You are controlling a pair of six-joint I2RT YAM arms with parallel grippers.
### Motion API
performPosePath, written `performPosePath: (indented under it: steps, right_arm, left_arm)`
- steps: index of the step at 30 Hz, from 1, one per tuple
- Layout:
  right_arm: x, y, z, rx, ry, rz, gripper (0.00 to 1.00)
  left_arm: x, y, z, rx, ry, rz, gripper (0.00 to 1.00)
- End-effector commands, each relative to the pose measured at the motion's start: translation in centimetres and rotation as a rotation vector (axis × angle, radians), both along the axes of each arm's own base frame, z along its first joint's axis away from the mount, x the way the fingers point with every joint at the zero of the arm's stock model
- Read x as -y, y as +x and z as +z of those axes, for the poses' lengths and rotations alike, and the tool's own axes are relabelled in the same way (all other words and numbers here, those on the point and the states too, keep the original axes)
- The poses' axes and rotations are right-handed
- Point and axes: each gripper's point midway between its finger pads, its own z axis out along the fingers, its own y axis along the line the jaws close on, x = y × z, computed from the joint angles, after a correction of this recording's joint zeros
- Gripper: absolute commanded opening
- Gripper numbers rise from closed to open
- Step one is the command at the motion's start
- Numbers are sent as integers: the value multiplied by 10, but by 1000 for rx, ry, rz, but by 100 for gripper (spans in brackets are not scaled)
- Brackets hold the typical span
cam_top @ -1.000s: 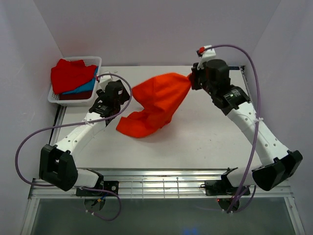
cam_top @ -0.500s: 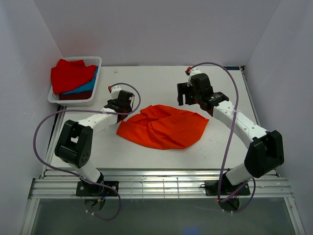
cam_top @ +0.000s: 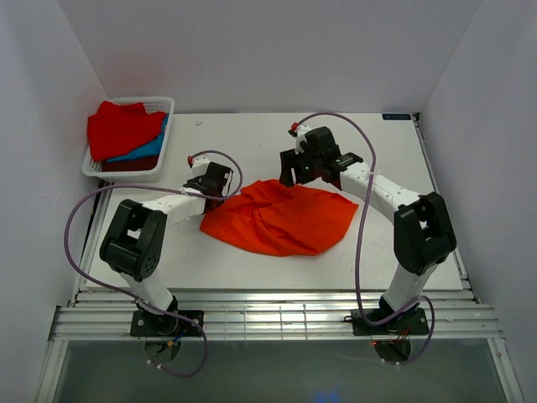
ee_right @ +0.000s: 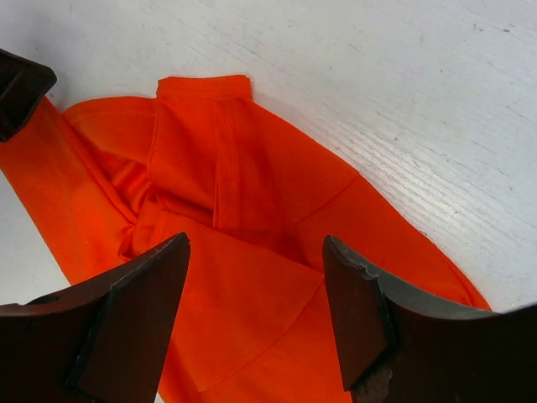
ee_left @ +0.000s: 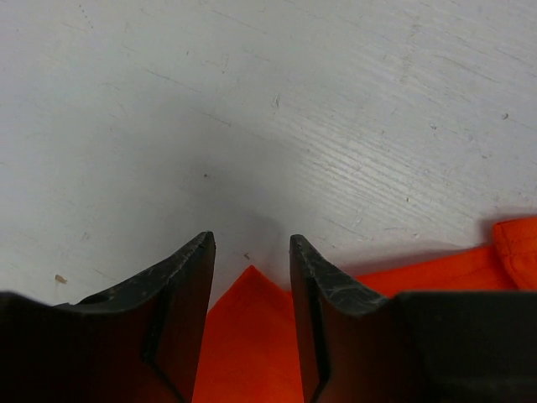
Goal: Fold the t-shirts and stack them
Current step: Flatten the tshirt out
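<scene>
Orange-red t-shirt [cam_top: 281, 220] crumpled on table [cam_top: 377, 252], left hand [ee_left: 252, 242] parted astride its corner, right hand [ee_right: 256, 243] spread wide above it

Robotics lab, white booth walls [cam_top: 252, 50], arms [cam_top: 382, 193] bolted to table [cam_top: 377, 248]

Four t-shirts are counted in all. One orange-red t-shirt [cam_top: 281, 217] lies on the single table [cam_top: 377, 243]. Three are piled in the one white basket [cam_top: 164, 103] at the far left: a red t-shirt [cam_top: 122, 126], a blue t-shirt [cam_top: 149, 149] and a dark maroon t-shirt [cam_top: 130, 164]. Two arms are counted, the left arm [cam_top: 159, 206] and the right arm [cam_top: 377, 189]. Each carries one gripper: the left gripper [ee_left: 252, 242] and the right gripper [ee_right: 256, 242]. Two purple cables [cam_top: 75, 243] are seen.
</scene>
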Motion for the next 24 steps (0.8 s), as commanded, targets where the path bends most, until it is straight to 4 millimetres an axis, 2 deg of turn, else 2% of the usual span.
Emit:
performPosePath:
  steps: [1,10,15,17,19,20,21,23,24]
  right_arm:
    - [-9,2,14,38,43,36,70]
    - [-19,-5,0,-6,46,59,70]
    - [-25,-6,-6,-18,44,79,70]
    - [-34,-8,-2,-16,66,129,70]
    - [-43,-15,-7,-27,65,190,70]
    - [-50,-18,-3,-27,78,227,71]
    - [-54,-20,-10,-40,70,243,71]
    - [-61,-28,-18,-61,46,278,72]
    - [-63,-31,-27,-77,30,284,72]
  left_arm:
    - [3,-8,14,24,-33,7,51]
    - [9,-25,-5,-21,-55,1,50]
    - [8,-25,-13,-38,-47,5,47]
    - [8,-21,-11,-30,-39,4,41]
    - [7,-19,-13,-35,-20,5,29]
    - [7,-17,-12,-31,-20,7,22]
    - [7,-17,-11,-30,-19,8,10]
    - [7,-17,-11,-29,-22,12,1]
    - [7,-17,-10,-28,-24,13,0]
